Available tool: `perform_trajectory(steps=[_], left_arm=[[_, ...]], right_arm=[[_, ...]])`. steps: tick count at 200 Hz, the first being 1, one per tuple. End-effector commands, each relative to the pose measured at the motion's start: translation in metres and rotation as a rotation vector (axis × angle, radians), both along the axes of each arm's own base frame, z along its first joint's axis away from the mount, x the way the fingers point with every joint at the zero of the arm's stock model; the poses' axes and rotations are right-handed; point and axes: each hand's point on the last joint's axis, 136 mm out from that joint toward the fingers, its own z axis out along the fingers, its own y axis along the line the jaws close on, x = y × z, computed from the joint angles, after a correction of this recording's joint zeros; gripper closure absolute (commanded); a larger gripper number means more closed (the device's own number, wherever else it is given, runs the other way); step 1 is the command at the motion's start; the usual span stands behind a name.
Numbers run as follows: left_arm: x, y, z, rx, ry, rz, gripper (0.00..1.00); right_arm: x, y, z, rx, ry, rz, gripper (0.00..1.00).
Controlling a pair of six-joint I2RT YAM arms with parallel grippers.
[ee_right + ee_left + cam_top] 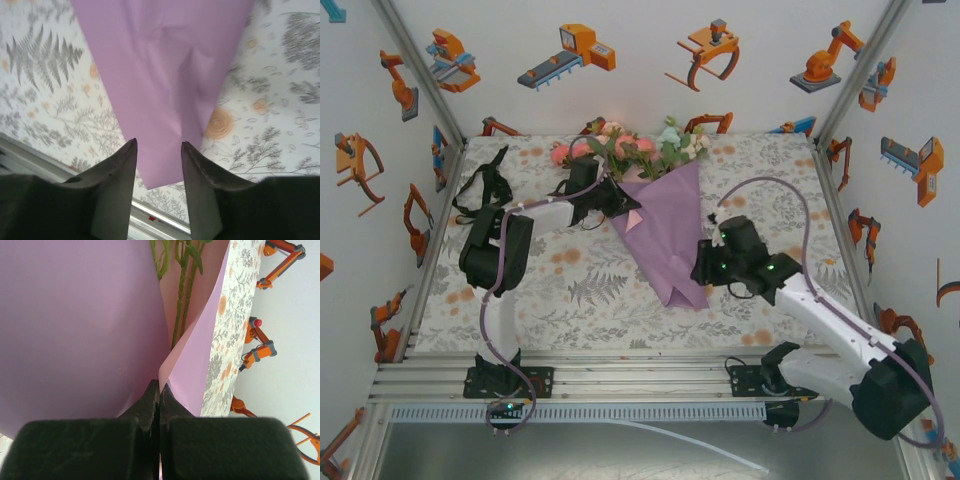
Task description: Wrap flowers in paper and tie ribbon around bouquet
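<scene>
The bouquet lies on the table, its flowers (630,147) at the back and the purple paper (665,235) narrowing into a cone toward the front. My left gripper (625,207) is at the cone's left edge. In the left wrist view that gripper (160,385) is shut on a pink-backed fold of the paper (75,315), with green stalks (182,295) just beyond. My right gripper (703,268) is by the cone's narrow end. In the right wrist view it (159,145) stands open above the paper's tip (165,100), with nothing between its fingers. The black ribbon (485,188) lies looped at the back left.
A floral-print cloth (570,290) covers the table. White walls with robot pictures close in the left, back and right sides. A metal rail (620,375) runs along the front edge by the arm bases.
</scene>
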Motion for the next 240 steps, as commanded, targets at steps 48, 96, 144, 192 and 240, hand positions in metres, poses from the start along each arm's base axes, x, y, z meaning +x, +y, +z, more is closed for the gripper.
perform_trajectory(steps=[48, 96, 144, 192, 240], left_arm=[[0.003, -0.001, 0.003, -0.022, -0.018, -0.009, 1.00], [0.015, -0.003, 0.014, -0.026, -0.041, 0.002, 0.98], [0.014, 0.008, 0.052, -0.015, -0.121, 0.013, 0.82], [0.022, -0.003, 0.041, -0.018, -0.109, -0.023, 1.00], [0.038, -0.005, 0.040, 0.005, -0.152, -0.020, 1.00]], right_arm=[[-0.001, 0.022, -0.068, 0.145, 0.220, -0.018, 0.95], [-0.002, 0.028, -0.104, 0.148, 0.260, -0.009, 0.89], [0.002, 0.043, -0.072, 0.253, 0.213, 0.033, 0.80], [0.056, -0.008, -0.027, 0.082, -0.051, -0.169, 0.64], [0.086, 0.045, -0.028, 0.139, -0.003, 0.040, 0.62]])
